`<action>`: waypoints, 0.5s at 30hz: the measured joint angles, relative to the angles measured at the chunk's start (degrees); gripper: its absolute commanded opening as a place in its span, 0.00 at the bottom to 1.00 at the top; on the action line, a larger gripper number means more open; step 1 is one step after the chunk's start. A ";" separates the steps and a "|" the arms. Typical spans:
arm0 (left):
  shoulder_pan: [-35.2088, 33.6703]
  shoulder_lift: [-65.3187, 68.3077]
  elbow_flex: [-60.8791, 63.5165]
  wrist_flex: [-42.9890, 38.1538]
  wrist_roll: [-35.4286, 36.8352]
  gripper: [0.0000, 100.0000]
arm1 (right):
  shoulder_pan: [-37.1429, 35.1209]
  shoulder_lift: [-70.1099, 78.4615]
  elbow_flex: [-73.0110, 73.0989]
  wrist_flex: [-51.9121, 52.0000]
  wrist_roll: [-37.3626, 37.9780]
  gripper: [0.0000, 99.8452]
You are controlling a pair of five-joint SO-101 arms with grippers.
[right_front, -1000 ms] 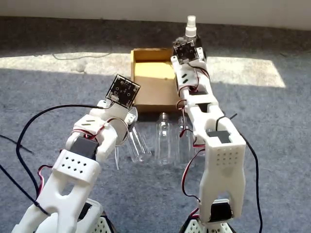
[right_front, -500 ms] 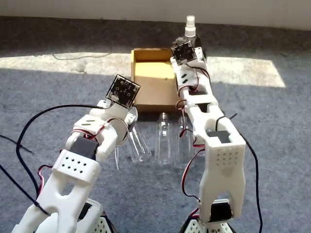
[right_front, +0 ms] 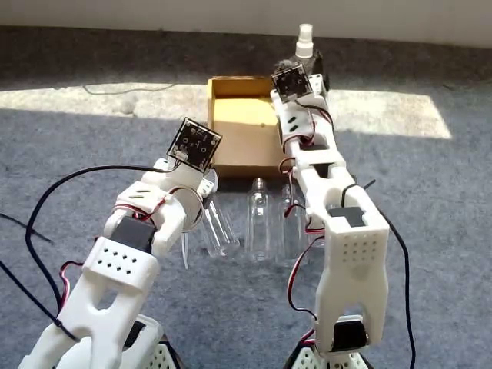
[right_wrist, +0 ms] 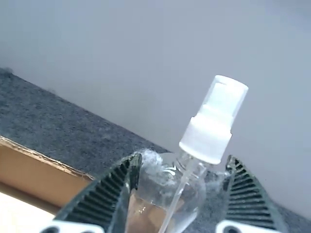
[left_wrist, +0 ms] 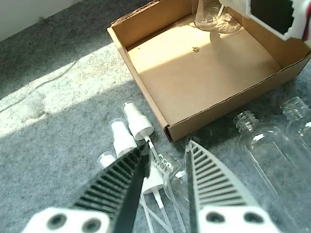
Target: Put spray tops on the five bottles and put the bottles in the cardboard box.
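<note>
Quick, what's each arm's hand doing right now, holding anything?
Left gripper: fingers open, holding nothing.
Right gripper: fingers open around a bottle with a spray top.

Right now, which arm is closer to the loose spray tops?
Left. The left gripper hangs open just above the spray tops lying beside the box. The right gripper is at the box's far corner, open around a capped bottle.
</note>
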 measured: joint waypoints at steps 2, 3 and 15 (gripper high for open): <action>0.00 0.00 0.00 0.00 0.00 0.13 | 0.00 0.00 0.00 0.00 0.00 0.24; 0.00 0.00 0.00 0.00 0.00 0.13 | 0.00 0.00 0.00 0.00 0.18 0.24; -1.58 0.00 0.00 -1.76 0.00 0.13 | 0.00 0.00 -0.26 2.29 0.53 0.28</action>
